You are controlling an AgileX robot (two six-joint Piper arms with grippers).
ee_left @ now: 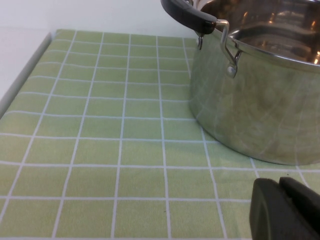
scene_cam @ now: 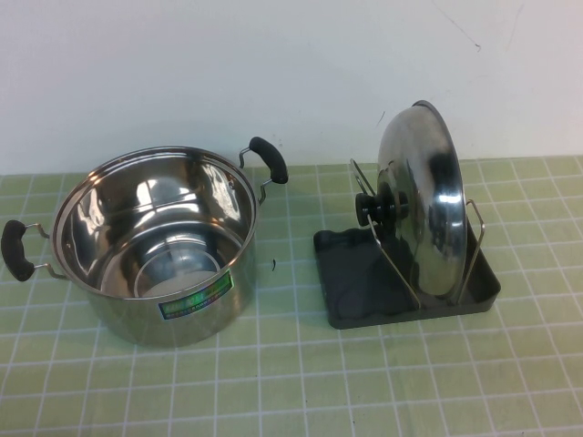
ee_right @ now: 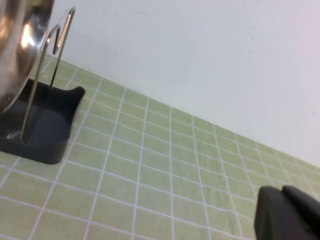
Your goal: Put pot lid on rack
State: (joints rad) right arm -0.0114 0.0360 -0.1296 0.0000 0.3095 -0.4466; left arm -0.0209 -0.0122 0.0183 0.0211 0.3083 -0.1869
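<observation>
Green tiled counter w/ white grid lines, white wall behind.

Far left: left pincer doesn't show in the high view; only the left wrist view catches it, as a dark blurred tip low over the counter, near the pot's side but apart from it. It's clenched. It holds nothing visible.

Left-centre: steel pot stands upright & uncovered on the counter, shiny inside, coloured label on its front wall. Two black handles: one at the far left edge, one at the back right. In the left wrist view the pot fills the frame's upper corner, one black handle jutting out.

Right-centre: rack, a dark grey tray w/ upright silver wire loops, sits on the counter just beside the pot, not touching it. The pot lid stands on edge in the rack, nearly upright, tilted slightly, held between the wire loops; its black knob faces left toward the pot. Lower rim rests in the tray. Lid is well apart from the left pincer, w/ the pot between them.

Far right: right pincer also out of the high view; the right wrist view shows only a dark blurred tip above the counter, well apart from the rack & the lid's edge. It's clenched. Nothing seen in it.
</observation>
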